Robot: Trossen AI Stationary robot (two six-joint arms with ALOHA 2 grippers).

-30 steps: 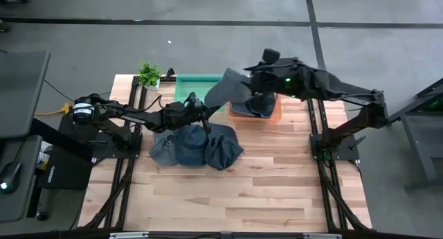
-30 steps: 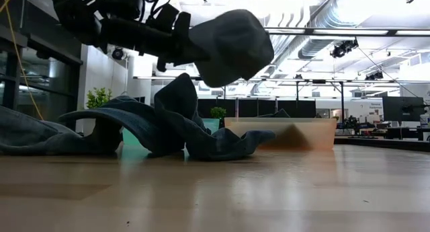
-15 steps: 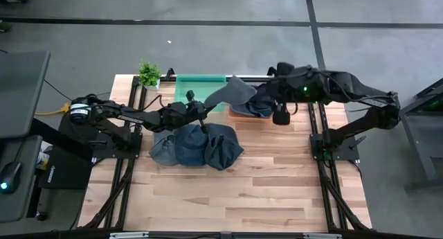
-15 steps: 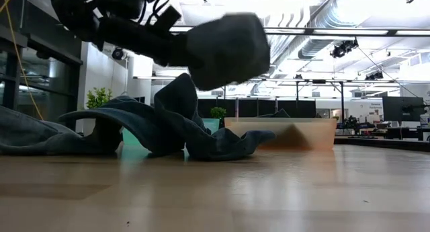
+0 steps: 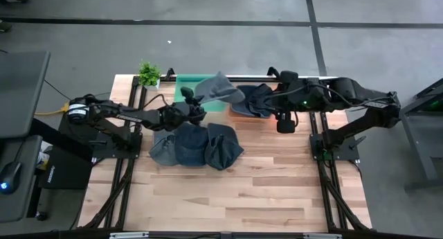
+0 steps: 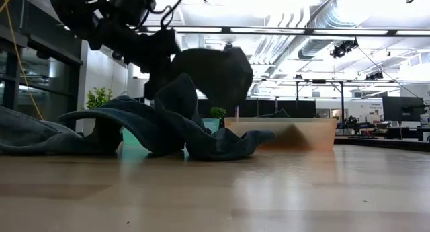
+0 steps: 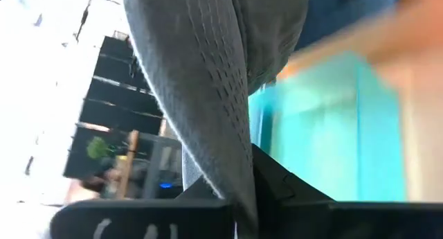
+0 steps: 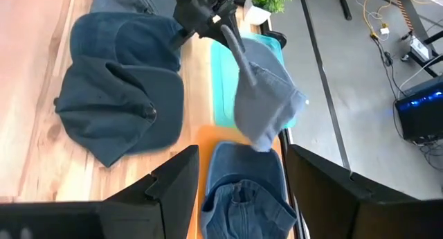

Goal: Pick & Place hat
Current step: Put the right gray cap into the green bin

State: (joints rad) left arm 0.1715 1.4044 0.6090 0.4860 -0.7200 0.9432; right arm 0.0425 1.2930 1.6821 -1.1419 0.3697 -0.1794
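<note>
A grey cap [image 5: 218, 92] [image 6: 215, 74] [image 8: 266, 104] hangs in the air over the teal bin [image 5: 185, 82] [image 8: 220, 93] at the table's far edge. My left gripper [image 5: 200, 107] [image 6: 164, 60] [image 7: 239, 197] is shut on it. My right gripper [image 5: 284, 121] [image 8: 242, 197] is open and touches nothing. It hovers near the orange bin [image 5: 275, 114] [image 8: 201, 138], in which a blue cap [image 5: 256, 100] [image 8: 242, 187] lies. Several more blue caps [image 5: 197, 145] [image 6: 134, 128] [image 8: 118, 93] lie in a heap on the wooden table. My left gripper pinches the grey cap by its stitched brim [image 7: 208, 100] [image 8: 237, 48] between its two fingers [image 7: 277, 187]. The fingers come at it about level from the table's left. The cap is lifted clear, its crown [image 8: 270, 111] hanging beyond the fingers above the teal bin.
A small potted plant [image 5: 148, 74] [image 6: 98, 97] stands at the far left corner beside the teal bin. The two bins sit side by side along the far edge. The near half of the table [image 5: 228, 197] is bare wood.
My right gripper has left the grey cap and drawn back toward the table's right edge, beside the orange bin. My left gripper has kept its hold and swung the cap a little toward the far left, over the teal bin, and lower.
</note>
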